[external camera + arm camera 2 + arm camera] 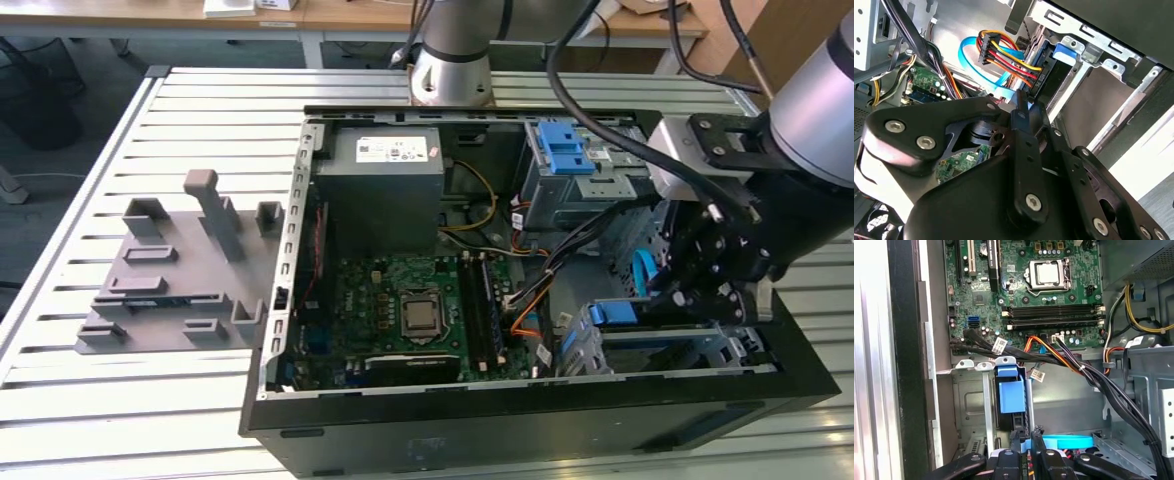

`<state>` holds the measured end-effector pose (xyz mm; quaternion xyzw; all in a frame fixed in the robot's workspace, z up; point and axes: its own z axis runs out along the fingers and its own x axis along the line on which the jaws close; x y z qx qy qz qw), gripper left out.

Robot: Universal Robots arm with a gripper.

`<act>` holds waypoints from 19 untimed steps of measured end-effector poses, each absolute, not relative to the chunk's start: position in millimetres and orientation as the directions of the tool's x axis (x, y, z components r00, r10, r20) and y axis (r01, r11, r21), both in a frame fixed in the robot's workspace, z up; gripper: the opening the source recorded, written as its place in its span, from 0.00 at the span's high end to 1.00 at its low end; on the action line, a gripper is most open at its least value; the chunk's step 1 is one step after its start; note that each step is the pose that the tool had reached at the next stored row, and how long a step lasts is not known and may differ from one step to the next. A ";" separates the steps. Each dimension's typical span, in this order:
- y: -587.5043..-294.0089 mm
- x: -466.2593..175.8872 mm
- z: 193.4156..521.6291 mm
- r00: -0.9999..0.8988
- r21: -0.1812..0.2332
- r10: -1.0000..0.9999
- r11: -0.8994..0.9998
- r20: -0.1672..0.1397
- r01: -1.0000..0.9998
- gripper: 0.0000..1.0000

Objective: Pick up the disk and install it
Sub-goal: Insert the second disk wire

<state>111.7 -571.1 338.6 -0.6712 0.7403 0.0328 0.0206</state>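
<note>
The disk stands on edge in a slot of the metal drive bay at the case's front corner, with its blue carrier tab facing up. In the exterior view the disk shows as a blue strip on the exterior view's right, just beside my black gripper. In both wrist views the gripper is slightly open, fingers close together, its tips at the disk's end by the cable connector. I cannot tell if the tips touch the disk.
The open computer case lies on a slatted table. Inside are a grey power-supply box, the motherboard, a blue-latched drive cage and bundles of cables close to the gripper. A grey fixture sits at the exterior view's left.
</note>
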 end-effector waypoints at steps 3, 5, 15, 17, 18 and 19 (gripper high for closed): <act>-571.1 111.7 342.7 -0.098 0.021 -0.992 0.097 -0.074 -0.995 0.76; -571.1 111.7 344.0 -0.098 0.021 -0.992 0.097 -0.075 -0.995 0.76; -571.1 111.7 338.9 -0.098 0.021 -0.992 0.097 -0.074 -0.995 0.89; -571.1 111.8 336.6 -0.098 0.021 -0.992 0.097 -0.074 -0.995 0.89; -571.1 112.0 335.8 -0.098 0.021 -0.992 0.097 -0.074 -0.995 0.89; -571.1 112.2 335.1 -0.098 0.021 -0.992 0.097 -0.074 -0.995 0.89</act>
